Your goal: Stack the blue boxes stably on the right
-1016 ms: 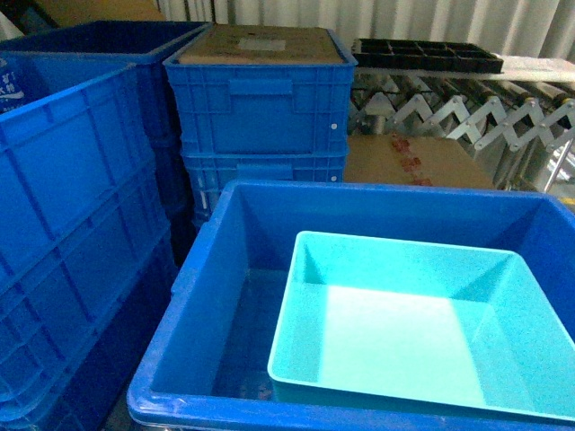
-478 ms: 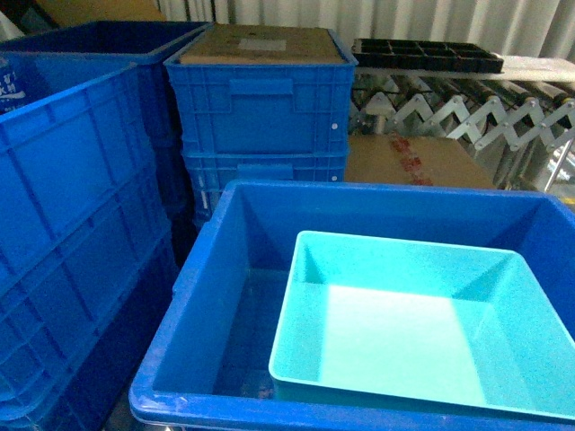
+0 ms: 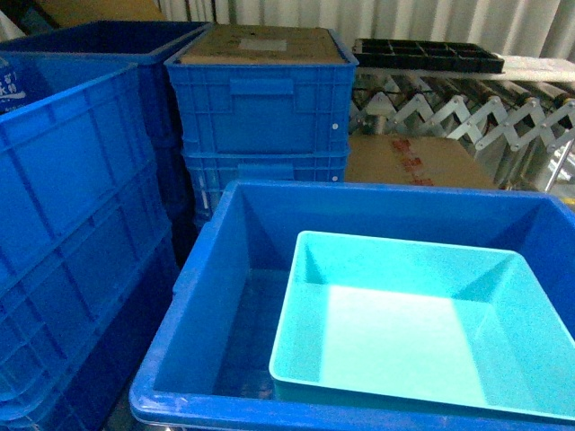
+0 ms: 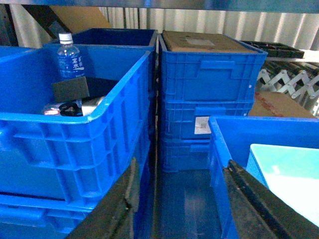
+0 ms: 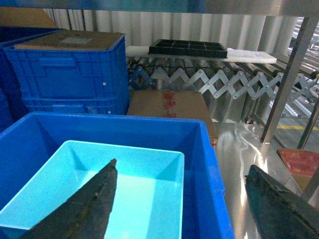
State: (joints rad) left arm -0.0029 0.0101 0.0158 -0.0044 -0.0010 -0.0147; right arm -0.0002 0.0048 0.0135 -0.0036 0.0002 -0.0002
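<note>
Change since the earlier head pictures: almost none; the whole view sits a trifle lower and to the right, as from a small shift of the base or camera, and no object has changed place. Item: one turquoise tub [image 3: 413,332], empty, lying inside the large blue bin [image 3: 216,296], pushed to that bin's right and near side, its left wall well apart from the bin's left wall. Left hand [image 4: 182,199]: fingers closed, holding nothing, hanging over the gap between the ribbed crate [image 4: 75,129] and the bin. Right hand [image 5: 182,204]: fingers nearly closed, empty, poised above the tub's right rim and the bin wall. Risks, as judged: a finger catching both tub rim and bin wall together; the glossy sloped wall slipping from a one-sided hold; the tub tilting and seating crooked on any stack. No second tub is visible.
</note>
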